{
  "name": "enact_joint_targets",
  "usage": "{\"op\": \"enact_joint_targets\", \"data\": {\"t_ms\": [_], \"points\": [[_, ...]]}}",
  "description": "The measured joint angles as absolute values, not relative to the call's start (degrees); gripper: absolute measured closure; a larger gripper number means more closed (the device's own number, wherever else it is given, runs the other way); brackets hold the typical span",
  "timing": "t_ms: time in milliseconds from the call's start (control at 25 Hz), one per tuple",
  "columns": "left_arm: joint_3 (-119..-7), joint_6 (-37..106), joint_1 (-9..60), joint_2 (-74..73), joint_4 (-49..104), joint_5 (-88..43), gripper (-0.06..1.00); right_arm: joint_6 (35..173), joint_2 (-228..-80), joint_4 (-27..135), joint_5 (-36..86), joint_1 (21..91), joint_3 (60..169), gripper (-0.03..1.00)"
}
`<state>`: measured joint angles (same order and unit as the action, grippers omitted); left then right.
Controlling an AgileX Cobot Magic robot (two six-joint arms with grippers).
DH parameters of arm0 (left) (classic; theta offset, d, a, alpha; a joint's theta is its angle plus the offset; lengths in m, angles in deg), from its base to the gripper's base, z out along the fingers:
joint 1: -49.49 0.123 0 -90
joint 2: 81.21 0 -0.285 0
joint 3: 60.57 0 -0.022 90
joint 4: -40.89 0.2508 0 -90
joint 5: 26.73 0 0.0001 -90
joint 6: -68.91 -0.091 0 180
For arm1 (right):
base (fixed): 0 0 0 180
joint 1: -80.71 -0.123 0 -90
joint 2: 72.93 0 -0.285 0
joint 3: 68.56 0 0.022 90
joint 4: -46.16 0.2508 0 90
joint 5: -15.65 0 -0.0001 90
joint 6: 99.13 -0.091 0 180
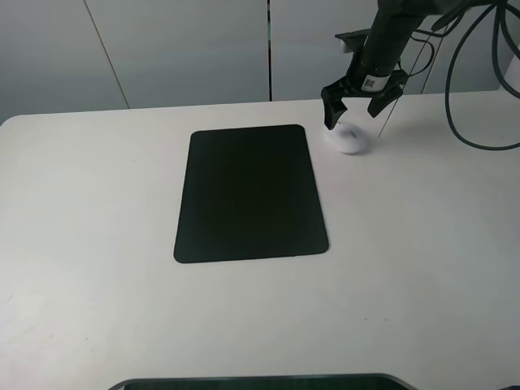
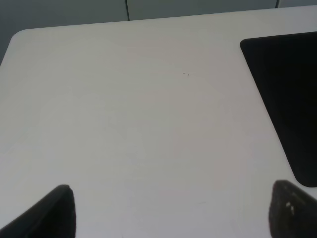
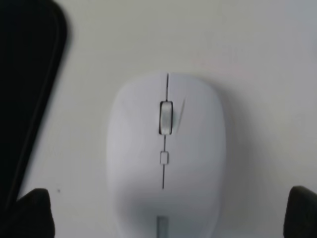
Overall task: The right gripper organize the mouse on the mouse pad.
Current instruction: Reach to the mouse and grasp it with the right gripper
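The white mouse (image 1: 348,138) lies on the white table just right of the far right corner of the black mouse pad (image 1: 249,192), off the pad. My right gripper (image 1: 353,115) hangs open directly over the mouse, one finger on each side. In the right wrist view the mouse (image 3: 166,158) fills the middle between the two fingertips (image 3: 32,213), and the pad's edge (image 3: 25,74) shows beside it. My left gripper (image 2: 171,213) is open and empty over bare table, with the pad's corner (image 2: 287,99) in its view.
A white table (image 1: 97,244) carries everything. Black cables (image 1: 467,89) hang from the right arm at the far right. A dark edge (image 1: 260,382) shows at the table's near side.
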<state>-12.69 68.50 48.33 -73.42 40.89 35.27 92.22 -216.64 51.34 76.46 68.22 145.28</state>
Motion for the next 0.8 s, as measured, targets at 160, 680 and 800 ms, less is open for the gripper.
{"op": "enact_joint_targets", "data": {"t_ms": [160, 680, 800], "points": [[-12.69, 68.5, 48.33, -73.42, 40.89, 35.27, 0.2, 92.22, -218.04, 51.34, 75.46, 68.22, 145.32, 0.27], [-12.69, 68.5, 48.33, -73.42, 40.89, 35.27, 0.2, 92.43, -221.4, 51.48, 74.28, 68.1, 145.32, 0.27], [-12.69, 68.5, 48.33, -73.42, 40.89, 35.27, 0.2, 92.43, -221.6, 51.48, 74.19, 68.1, 145.32, 0.27]]}}
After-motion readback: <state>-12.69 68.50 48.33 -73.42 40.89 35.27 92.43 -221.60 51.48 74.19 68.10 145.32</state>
